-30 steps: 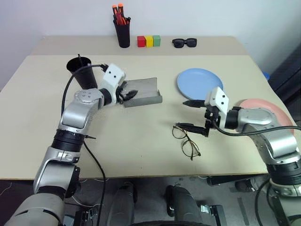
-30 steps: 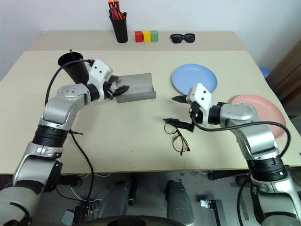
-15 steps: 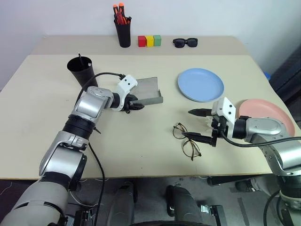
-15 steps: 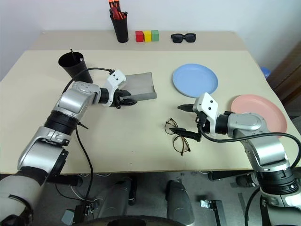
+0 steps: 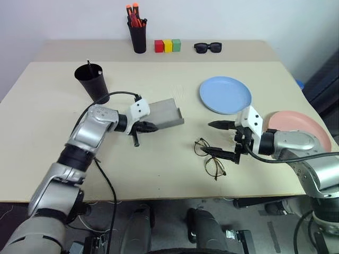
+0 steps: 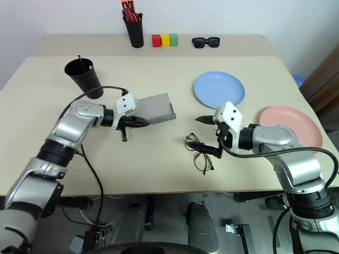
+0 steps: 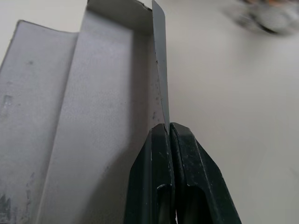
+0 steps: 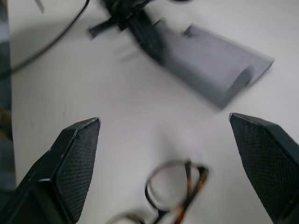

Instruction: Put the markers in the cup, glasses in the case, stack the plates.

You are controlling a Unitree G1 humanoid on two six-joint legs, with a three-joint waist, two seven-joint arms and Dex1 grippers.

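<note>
We see a beige table (image 5: 159,159). Relative to the grey case (image 5: 165,112) on it: black cup (image 5: 92,82) left, glasses (image 5: 209,159) near right, blue plate (image 5: 225,94) and pink plate (image 5: 304,129) right, pen holder (image 5: 138,36), coloured blocks (image 5: 167,46) and sunglasses (image 5: 207,47) beyond.

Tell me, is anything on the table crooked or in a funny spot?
Yes. The grey case lies open and turned at a slant, because the left gripper is pinching its side wall. The glasses lie loose on the table, still outside the case, under the wide-open right gripper. The two plates are not stacked.
</note>
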